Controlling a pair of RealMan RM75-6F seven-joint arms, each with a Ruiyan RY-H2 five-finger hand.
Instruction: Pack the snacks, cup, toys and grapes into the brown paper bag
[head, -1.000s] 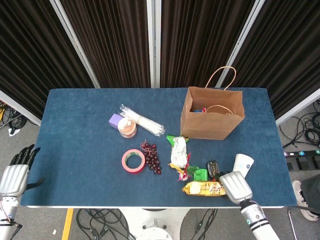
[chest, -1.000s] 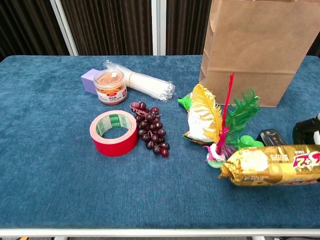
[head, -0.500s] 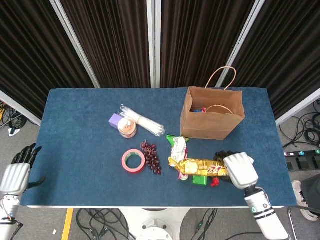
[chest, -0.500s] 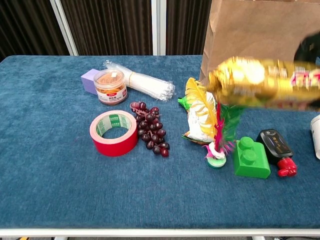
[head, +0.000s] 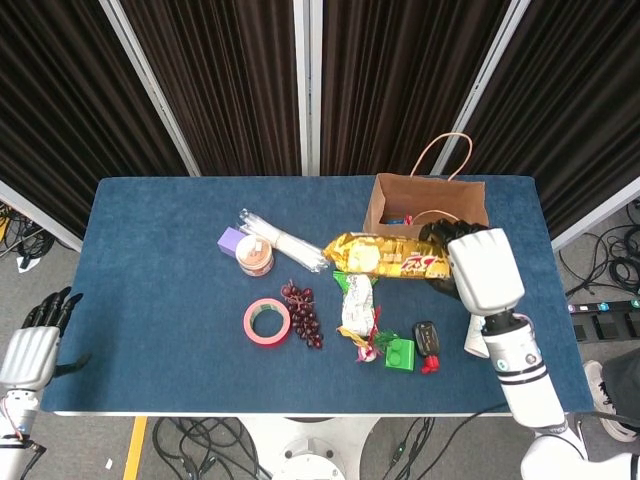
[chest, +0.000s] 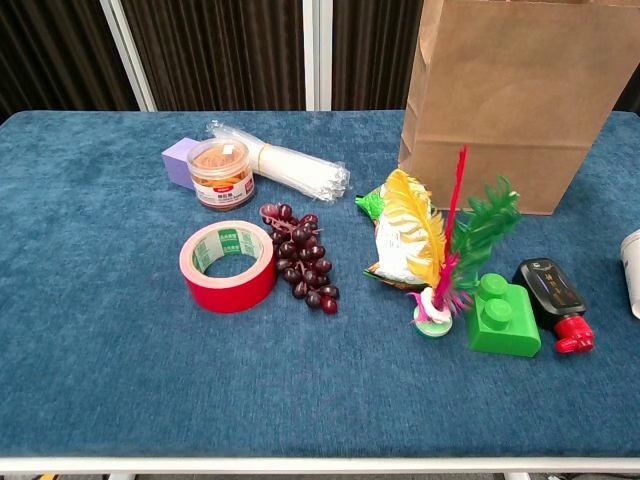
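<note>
My right hand (head: 478, 268) grips one end of a long gold snack packet (head: 388, 257) and holds it in the air just in front of the brown paper bag (head: 400, 197), whose mouth is open. Neither hand nor packet shows in the chest view. On the table lie the grapes (head: 303, 312) (chest: 303, 265), a green-and-white snack bag (head: 357, 303) (chest: 398, 245), a feather toy (chest: 440, 262), a green brick (head: 401, 353) (chest: 503, 315) and a black bottle (head: 427, 340) (chest: 548, 288). The white cup (chest: 633, 270) is half hidden behind my right forearm. My left hand (head: 28, 352) hangs off the table's left front corner, holding nothing.
A red tape roll (head: 266, 321) (chest: 228, 265) sits left of the grapes. Behind it stand a snack jar (head: 255, 257) (chest: 220, 172), a purple block (head: 231, 240) and a bundle of clear plastic sticks (head: 290, 245) (chest: 285, 168). Dark curtains back the table.
My right hand has carried the gold packet from the table's front edge up and back to the bag, out of the chest view. The left hand has stayed put.
</note>
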